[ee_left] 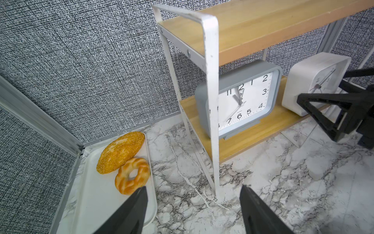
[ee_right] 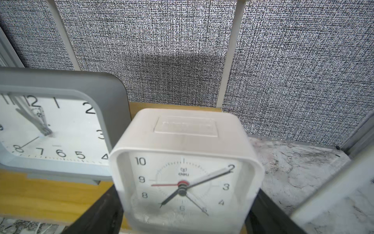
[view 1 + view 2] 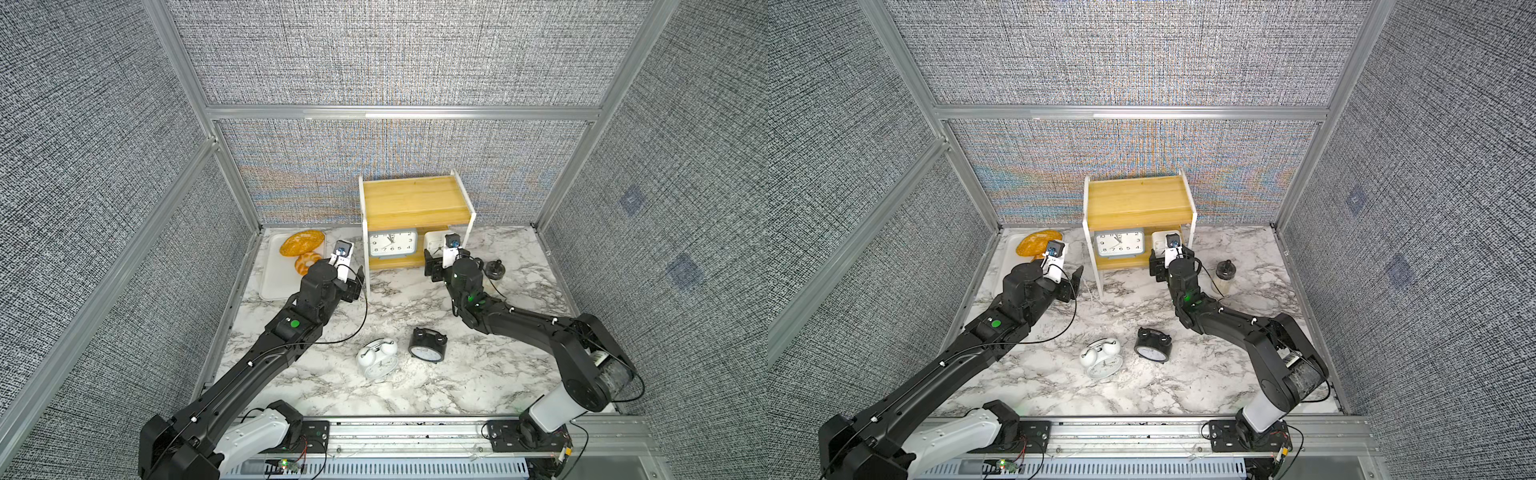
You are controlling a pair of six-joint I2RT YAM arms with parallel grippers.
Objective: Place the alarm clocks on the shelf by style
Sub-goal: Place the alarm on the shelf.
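Eyes on the small white square plastic alarm clock (image 2: 182, 172): rounded corners, a flat rectangular button on top, and a white face with dark numerals, dark hands and one thin red hand pointing at the nine. It stands upright at the right end of the lower yellow board (image 1: 253, 131) of the two-tier wooden shelf with a thin white metal frame (image 3: 415, 199), which sits at the middle of the back edge of the marble-patterned bench (image 3: 457, 386). The right gripper (image 2: 187, 194) has it: jaws spread wide, a black finger flush against each side of the case, no gap showing in the right wrist view. Just beside it on the same board stands the grey-blue rounded-rectangle clock (image 3: 392, 243), face forward. The left gripper (image 1: 193, 187) hangs wide open and empty over the bench by the shelf's left front leg, well apart from the white clock. Out mid-bench, toward the front edge, the round white twin-bell clock (image 3: 377, 358) and the round black twin-bell clock (image 3: 428, 345) lie near each other.
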